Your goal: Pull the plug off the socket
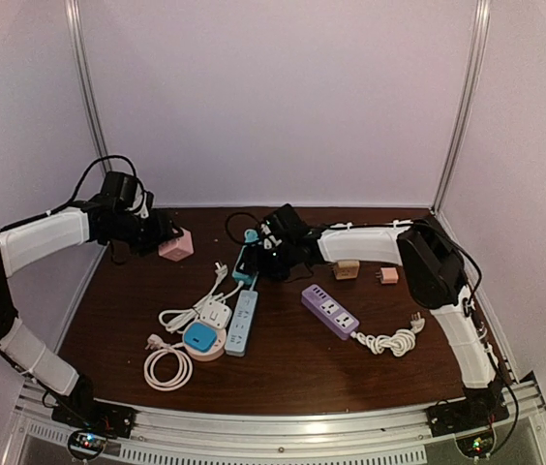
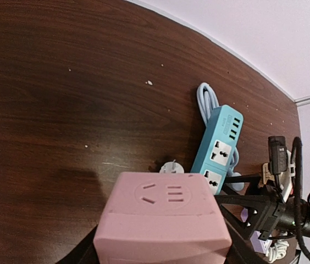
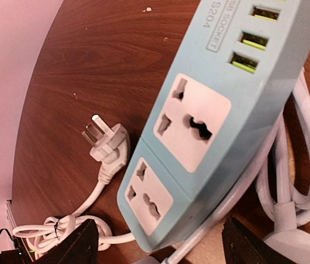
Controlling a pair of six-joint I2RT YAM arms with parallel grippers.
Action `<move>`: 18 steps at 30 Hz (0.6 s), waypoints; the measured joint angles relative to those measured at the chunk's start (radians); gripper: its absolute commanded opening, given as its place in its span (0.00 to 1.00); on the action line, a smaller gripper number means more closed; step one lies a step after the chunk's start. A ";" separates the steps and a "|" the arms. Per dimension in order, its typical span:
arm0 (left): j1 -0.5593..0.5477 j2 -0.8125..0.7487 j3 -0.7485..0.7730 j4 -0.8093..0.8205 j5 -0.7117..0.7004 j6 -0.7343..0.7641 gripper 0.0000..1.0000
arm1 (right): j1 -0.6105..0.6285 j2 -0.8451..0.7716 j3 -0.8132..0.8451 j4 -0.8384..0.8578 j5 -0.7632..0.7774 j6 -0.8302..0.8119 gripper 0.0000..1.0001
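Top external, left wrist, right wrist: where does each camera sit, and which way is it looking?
Top external: fixed above and behind the arms, looking down on the dark wooden table; left arm and right arm show.
Left wrist: on the left arm, looking across the table past the pink cube socket clamped in its jaws.
Right wrist: close above the teal plastic power strip; its open jaws' dark tips show below.
Shared: both wrist views show that strip.

Only 1 label can be read: "SB SOCKET" over "S204", boxed, printed on the teal power strip (image 3: 265,99) beside its USB ports (image 3: 252,39). Leading letters are cropped.
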 measured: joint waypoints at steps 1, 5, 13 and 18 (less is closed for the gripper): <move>0.006 0.002 -0.005 -0.001 0.000 0.000 0.30 | 0.000 -0.014 -0.013 -0.017 0.013 -0.006 0.81; 0.040 0.016 -0.031 0.022 0.034 -0.003 0.31 | -0.006 -0.046 -0.050 -0.036 0.025 -0.023 0.88; 0.115 0.168 -0.037 0.148 0.166 -0.041 0.34 | -0.008 -0.171 -0.112 -0.072 0.039 -0.064 0.90; 0.130 0.281 0.005 0.213 0.233 -0.069 0.35 | -0.013 -0.261 -0.145 -0.079 0.058 -0.100 0.90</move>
